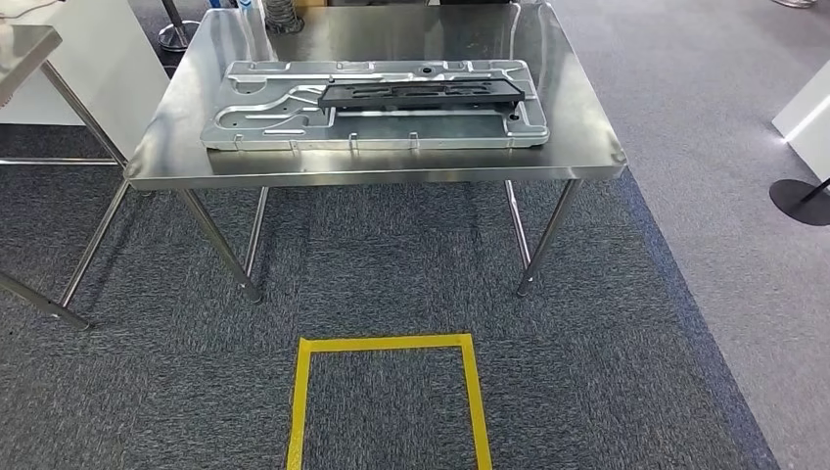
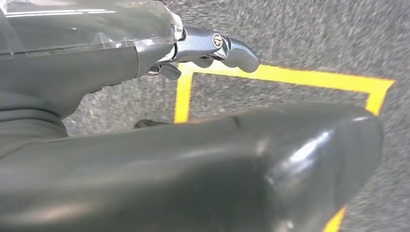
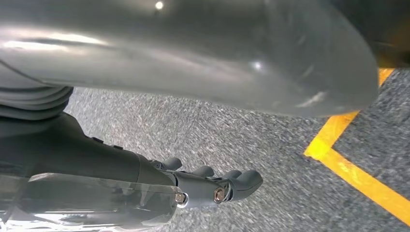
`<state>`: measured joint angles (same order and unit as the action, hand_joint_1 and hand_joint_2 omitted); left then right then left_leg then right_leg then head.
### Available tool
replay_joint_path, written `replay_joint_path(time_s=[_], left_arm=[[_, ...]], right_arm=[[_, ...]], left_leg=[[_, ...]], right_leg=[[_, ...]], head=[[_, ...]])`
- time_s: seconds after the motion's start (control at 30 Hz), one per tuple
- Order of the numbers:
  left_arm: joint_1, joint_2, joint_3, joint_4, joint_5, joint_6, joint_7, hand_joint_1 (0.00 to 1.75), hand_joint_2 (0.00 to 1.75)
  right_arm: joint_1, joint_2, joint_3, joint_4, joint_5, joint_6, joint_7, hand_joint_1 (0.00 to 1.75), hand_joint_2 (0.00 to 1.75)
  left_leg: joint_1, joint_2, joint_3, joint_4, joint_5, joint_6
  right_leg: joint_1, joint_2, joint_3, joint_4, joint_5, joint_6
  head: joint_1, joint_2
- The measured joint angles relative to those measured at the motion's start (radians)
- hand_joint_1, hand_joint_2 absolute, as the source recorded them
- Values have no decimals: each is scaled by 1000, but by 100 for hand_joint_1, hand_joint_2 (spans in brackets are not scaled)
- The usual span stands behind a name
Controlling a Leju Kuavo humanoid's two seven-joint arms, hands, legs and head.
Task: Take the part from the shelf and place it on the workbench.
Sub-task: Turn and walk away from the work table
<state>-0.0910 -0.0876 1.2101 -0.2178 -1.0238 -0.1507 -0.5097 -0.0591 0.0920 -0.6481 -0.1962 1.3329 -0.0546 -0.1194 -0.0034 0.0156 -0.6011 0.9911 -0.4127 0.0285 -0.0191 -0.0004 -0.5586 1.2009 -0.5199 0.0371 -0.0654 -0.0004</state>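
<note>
A long black part point(image 1: 421, 93) lies flat on a large silver stamped metal panel point(image 1: 264, 122), which rests on the steel workbench point(image 1: 577, 147) ahead of me. My left hand point(image 2: 212, 48) hangs over the grey carpet near a corner of yellow floor tape point(image 2: 290, 77); its fingers are loosely bent and hold nothing. My right hand point(image 3: 217, 186) also hangs above the carpet with its fingers slightly bent and nothing in them, and a yellow tape line point(image 3: 358, 179) runs nearby.
A yellow tape square point(image 1: 387, 392) marks the carpet just before the workbench. A second steel table point(image 1: 24, 49) with slanted legs stands at the left edge. A black round stand base point(image 1: 798, 201) sits on the floor at the right, by a white unit point(image 1: 807, 113).
</note>
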Motion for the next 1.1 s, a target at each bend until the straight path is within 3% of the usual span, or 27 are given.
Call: replay_joint_path(time_s=[0.07, 0.1, 0.13, 0.2, 0.23, 0.27, 0.33, 0.37, 0.4, 0.43, 0.5, 0.53, 0.57, 0.6, 0.63, 0.7, 0.73, 0.77, 0.83, 0.87, 0.9, 0.93, 1.0, 1.03, 1.1], left_arm=[[-1, 0, -5, 0, -3, -2, -5, 0, 0], [-2, 1, -6, 0, -3, -4, -9, 0, 0], [-3, 1, -6, 0, -3, -6, -14, 0, 0], [-2, 2, -7, 0, -2, -11, -22, 0, 0], [0, 3, -7, 0, -2, -13, -25, 0, 0], [2, 4, -7, 0, -2, -14, -27, 0, 0], [4, 4, -7, 0, -2, -14, -29, 0, 0], [4, 4, -7, 0, -1, -13, -30, 0, 0], [3, 5, -7, 0, -1, -12, -30, 0, 0], [2, 6, -7, 0, -1, -11, -30, 0, 0], [0, 7, -7, 0, 0, -10, -31, 0, 0], [-2, 9, -7, 0, 0, -10, -31, 0, 0], [-5, 10, -7, 0, 1, -10, -32, 0, 0], [-8, 11, -7, 0, 1, -10, -33, 0, 0], [-10, 12, -7, 0, 2, -10, -34, 0, 0], [-9, 13, -7, 0, 5, -10, -37, 0, 0], [-8, 13, -7, 0, 6, -10, -38, 0, 0], [-8, 13, -7, 0, 6, -10, -38, 0, 0], [-7, 12, -6, 0, 7, -10, -38, 0, 0], [-7, 12, -6, 0, 7, -10, -38, 0, 0], [-7, 12, -6, 0, 7, -10, -38, 0, 0], [-7, 12, -6, 0, 7, -10, -38, 0, 0], [-7, 11, -6, 0, 6, -9, -37, 0, 0], [-7, 10, -6, 0, 6, -9, -36, 0, 0], [-7, 9, -6, 0, 7, -6, -33, 0, 0]], right_arm=[[-7, 0, 0, 0, -3, -2, -3, 0, 0], [-9, 1, 0, 0, -3, -1, -2, 0, 0], [-11, 2, 0, 0, -2, -1, 0, 0, 0], [-9, 5, 0, 1, 1, 3, 7, 0, 0], [-8, 6, 0, 1, 3, 6, 11, 0, 0], [-7, 6, 0, 2, 4, 9, 15, 0, 0], [-6, 6, 0, 2, 6, 15, 21, 0, 0], [-6, 6, 0, 2, 7, 16, 21, 0, 0], [-6, 6, 0, 2, 7, 17, 21, 0, 0], [-6, 6, 0, 2, 7, 17, 20, 0, 0], [-6, 7, 0, 2, 5, 16, 18, 0, 0], [-7, 8, 0, 2, 4, 15, 17, 0, 0], [-8, 9, 0, 2, 3, 14, 16, 0, 0], [-9, 10, 0, 2, 2, 13, 14, 0, 0], [-10, 12, 0, 2, 2, 13, 13, 0, 0], [-8, 12, -1, 2, 1, 13, 10, 0, 0], [-8, 12, -1, 3, 1, 13, 9, 0, 0], [-7, 12, -1, 3, 2, 13, 8, 0, 0], [-7, 12, -2, 3, 3, 14, 6, 0, 0], [-7, 13, -2, 3, 4, 14, 5, 0, 0], [-7, 13, -2, 3, 5, 15, 4, 0, 0], [-7, 13, -2, 3, 5, 16, 3, 0, 0], [-8, 13, -2, 3, 5, 18, 2, 0, 0], [-10, 13, -2, 3, 5, 19, 2, 0, 0], [-14, 13, -2, 3, 4, 21, 4, 0, 0]], left_leg=[[-2, 0, -31, 22, 14, -9], [-2, 1, -41, 28, 23, -15], [-2, 1, -48, 29, 34, -21], [1, -1, -58, 29, 42, -32], [3, -3, -64, 44, 17, -39], [6, -4, -73, 78, -28, -45], [11, -5, -94, 195, -138, -57], [13, -5, -100, 255, -168, -60], [14, -6, -97, 298, -170, -62], [14, -6, -79, 310, -148, -63], [14, -7, 7, 236, -92, -59], [13, -8, 73, 156, -90, -55], [11, -10, 132, 73, -105, -48], [9, -12, 172, 10, -125, -41], [6, -13, 192, -27, -138, -33], [6, -9, 179, -38, -125, -17], [7, -7, 167, -39, -112, -8], [8, -4, 153, -41, -98, 0], [6, -2, 120, -39, -71, 10], [3, -1, 102, -36, -58, 10], [1, -1, 82, -32, -45, 10], [-1, 0, 61, -26, -33, 9], [-4, 1, 18, -10, -11, 6], [-5, 1, 0, -1, -2, 3], [-7, 1, -24, 13, 13, -5]], right_leg=[[2, 0, 103, -148, -21, -7], [6, 1, 129, -196, -39, -13], [9, 2, 135, -220, -48, -20], [8, -1, 118, -223, -33, -37], [6, -4, 109, -224, -22, -45], [5, -7, 97, -225, -9, -52], [7, -10, 66, -224, 17, -60], [8, -10, 49, -222, 31, -61], [9, -10, 30, -220, 44, -60], [8, -10, 11, -216, 56, -58], [7, -10, -26, -205, 78, -52], [8, -9, -40, -200, 88, -47], [10, -9, -49, -196, 97, -42], [11, -9, -55, -195, 108, -36], [11, -10, -58, -196, 118, -30], [9, -9, -64, -195, 128, -17], [8, -7, -72, -181, 107, -13], [7, -4, -83, -150, 67, -10], [5, -3, -109, -39, -44, -8], [5, -3, -118, 23, -77, -6], [5, -3, -119, 70, -84, -6], [5, -3, -107, 91, -66, -7], [7, -3, -37, 36, -7, -14], [10, -3, 23, -35, 1, -19], [17, -3, 123, -180, -31, -31]], head=[[0, 0], [0, 0], [0, 0], [0, 0], [0, 0], [0, 0], [0, 0], [0, 0], [0, 0], [0, 0], [0, 0], [0, 0], [0, 0], [0, 0], [0, 0], [0, 0], [0, 0], [0, 0], [0, 0], [0, 0], [0, 0], [0, 0], [0, 0], [0, 0], [0, 0]])
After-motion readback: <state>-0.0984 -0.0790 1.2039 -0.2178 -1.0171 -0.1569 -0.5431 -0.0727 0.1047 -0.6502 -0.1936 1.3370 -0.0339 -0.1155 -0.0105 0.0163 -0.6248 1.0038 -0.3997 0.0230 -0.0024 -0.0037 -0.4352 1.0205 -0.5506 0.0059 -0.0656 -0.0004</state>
